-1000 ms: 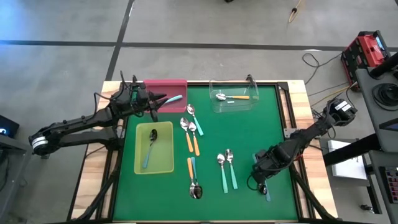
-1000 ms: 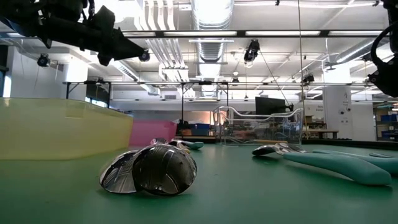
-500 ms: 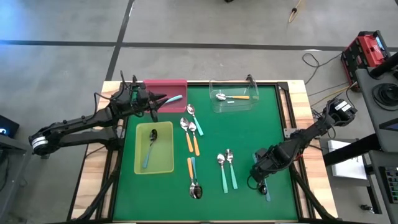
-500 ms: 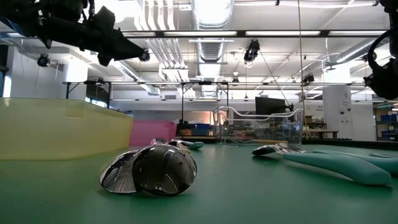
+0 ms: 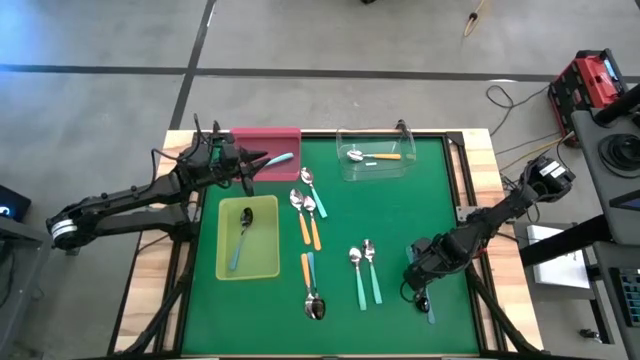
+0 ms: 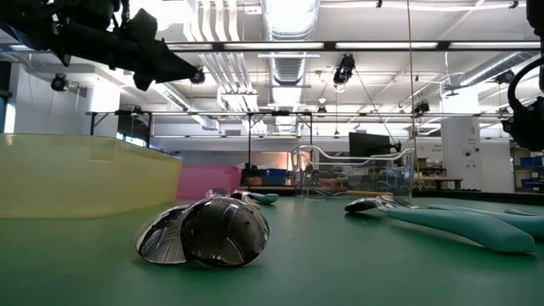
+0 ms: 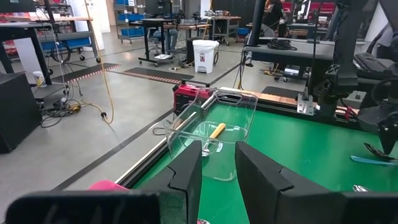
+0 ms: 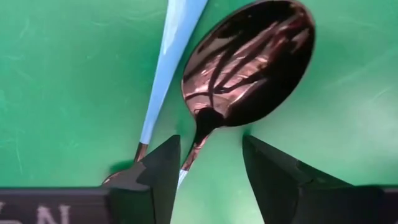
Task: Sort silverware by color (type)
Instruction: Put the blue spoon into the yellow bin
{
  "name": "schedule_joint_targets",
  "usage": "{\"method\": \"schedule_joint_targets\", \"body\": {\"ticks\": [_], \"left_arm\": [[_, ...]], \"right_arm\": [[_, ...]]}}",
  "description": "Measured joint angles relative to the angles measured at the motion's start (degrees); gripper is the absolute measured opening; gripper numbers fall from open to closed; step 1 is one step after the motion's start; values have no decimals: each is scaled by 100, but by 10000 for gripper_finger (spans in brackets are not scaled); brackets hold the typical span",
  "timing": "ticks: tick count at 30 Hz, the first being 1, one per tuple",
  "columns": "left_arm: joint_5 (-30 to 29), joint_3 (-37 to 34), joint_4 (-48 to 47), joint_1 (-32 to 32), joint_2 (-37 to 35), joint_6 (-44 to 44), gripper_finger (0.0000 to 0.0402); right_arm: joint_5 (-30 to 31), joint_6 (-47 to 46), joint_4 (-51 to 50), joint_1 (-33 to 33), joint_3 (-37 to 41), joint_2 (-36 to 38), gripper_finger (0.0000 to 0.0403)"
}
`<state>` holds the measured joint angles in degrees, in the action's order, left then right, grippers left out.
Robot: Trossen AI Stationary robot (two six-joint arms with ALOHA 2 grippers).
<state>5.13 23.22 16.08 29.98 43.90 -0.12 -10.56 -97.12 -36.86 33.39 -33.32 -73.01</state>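
Several spoons lie on the green mat [image 5: 400, 220]: orange- and teal-handled ones mid-table [image 5: 310, 215], two teal ones [image 5: 365, 272], and two light-blue ones near the right front. My right gripper [image 8: 208, 146] points down over those two, open. Its fingers stand on either side of the neck [image 8: 200, 138] of one spoon [image 8: 249, 68], with the other spoon's handle [image 8: 171, 56] beside it. In the high view this gripper [image 5: 420, 293] hides most of both. My left gripper [image 7: 217, 149] hovers open by the pink tray [image 5: 265, 135], nothing between its fingers.
A yellow-green tray [image 5: 225, 265] at the left holds one spoon [image 5: 243, 232]. A clear tray [image 5: 395, 170] at the far edge holds an orange-handled spoon [image 5: 380, 156]. A light-blue handle [image 5: 282, 157] lies inside the pink tray. Several spoons lie between the trays and the right arm.
My right gripper has sunk a little toward the two light-blue spoons at the right front. The left arm and all the spoons have kept still.
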Motion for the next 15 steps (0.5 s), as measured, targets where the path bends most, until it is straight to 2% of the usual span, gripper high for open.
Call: {"method": "schedule_joint_targets", "body": {"ticks": [15], "left_arm": [[0, 0, -42, 2, 0, 17, 78]], "right_arm": [[107, -100, -137, 2, 83, -12, 16]]}}
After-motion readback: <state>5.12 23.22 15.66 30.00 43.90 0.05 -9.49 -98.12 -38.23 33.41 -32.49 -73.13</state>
